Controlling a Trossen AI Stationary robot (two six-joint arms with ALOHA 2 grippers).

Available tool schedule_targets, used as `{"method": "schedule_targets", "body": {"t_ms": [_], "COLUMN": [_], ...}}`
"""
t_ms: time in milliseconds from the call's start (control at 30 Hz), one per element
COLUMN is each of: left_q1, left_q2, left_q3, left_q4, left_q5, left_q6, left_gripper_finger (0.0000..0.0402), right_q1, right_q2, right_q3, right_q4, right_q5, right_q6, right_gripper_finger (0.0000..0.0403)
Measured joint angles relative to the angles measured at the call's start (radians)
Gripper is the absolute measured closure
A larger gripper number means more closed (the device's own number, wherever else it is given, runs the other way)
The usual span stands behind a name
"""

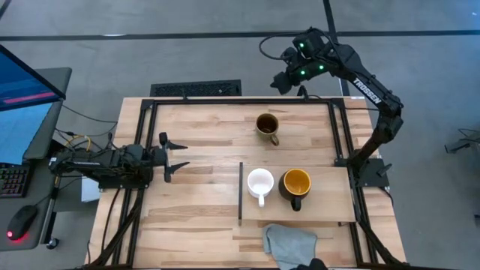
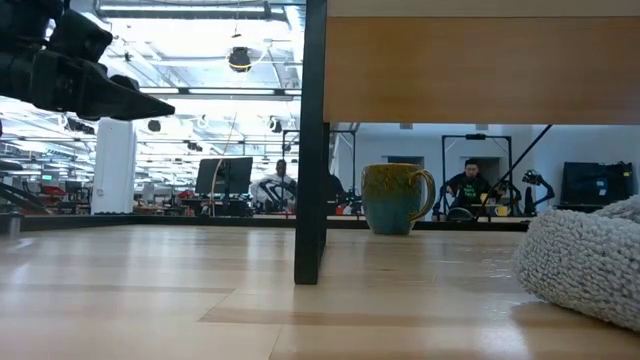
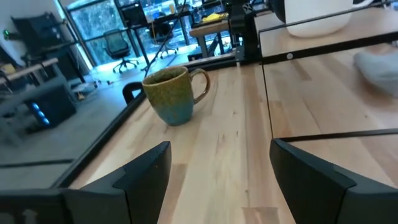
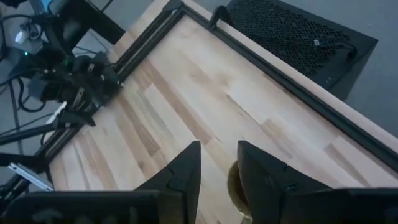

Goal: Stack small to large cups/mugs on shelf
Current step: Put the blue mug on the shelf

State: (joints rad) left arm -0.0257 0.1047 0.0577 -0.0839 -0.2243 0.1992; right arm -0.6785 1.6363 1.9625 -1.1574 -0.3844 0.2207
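Altogether three mugs (image 1: pixel 268 126), one shelf (image 1: pixel 330 202)

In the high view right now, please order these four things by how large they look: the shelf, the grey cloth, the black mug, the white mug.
1. shelf, clearly largest.
2. grey cloth, partly cut off at the picture's edge.
3. black mug.
4. white mug.
The two mugs look close; the black one seems slightly wider, so their order is unsure.
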Motion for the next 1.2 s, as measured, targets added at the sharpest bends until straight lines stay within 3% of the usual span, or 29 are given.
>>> {"method": "schedule_targets", "body": {"t_ms": [233, 500, 700, 767, 1067, 1200], "left_q1": [0.000, 0.000, 0.000, 0.000, 0.000, 0.000], "left_q2": [0.000, 0.000, 0.000, 0.000, 0.000, 0.000], "left_q3": [-0.002, -0.001, 0.000, 0.000, 0.002, 0.002], "left_q4": [0.013, 0.000, -0.003, -0.003, -0.014, -0.014], "left_q5": [-0.002, -0.001, -0.001, -0.001, 0.000, 0.000], "left_q6": [0.011, 0.020, 0.017, 0.017, -0.034, -0.043], "left_gripper_finger": [0.0136, 0.0136, 0.0136, 0.0136, 0.0136, 0.0136], "right_q1": [0.000, 0.011, 0.011, 0.011, 0.091, 0.150], "right_q2": [0.000, 0.000, 0.000, 0.000, 0.071, 0.117], "right_q3": [0.000, 0.000, 0.000, 0.000, -0.001, -0.002], "right_q4": [0.030, 0.043, 0.044, 0.044, 0.010, -0.031], "right_q5": [0.020, 0.023, 0.181, 0.227, 0.243, 0.321], "right_q6": [0.002, -0.312, -0.577, -0.634, -0.809, -0.927], "right_gripper_finger": [0.0276, 0.0276, 0.0276, 0.0276, 0.0276, 0.0276]}}
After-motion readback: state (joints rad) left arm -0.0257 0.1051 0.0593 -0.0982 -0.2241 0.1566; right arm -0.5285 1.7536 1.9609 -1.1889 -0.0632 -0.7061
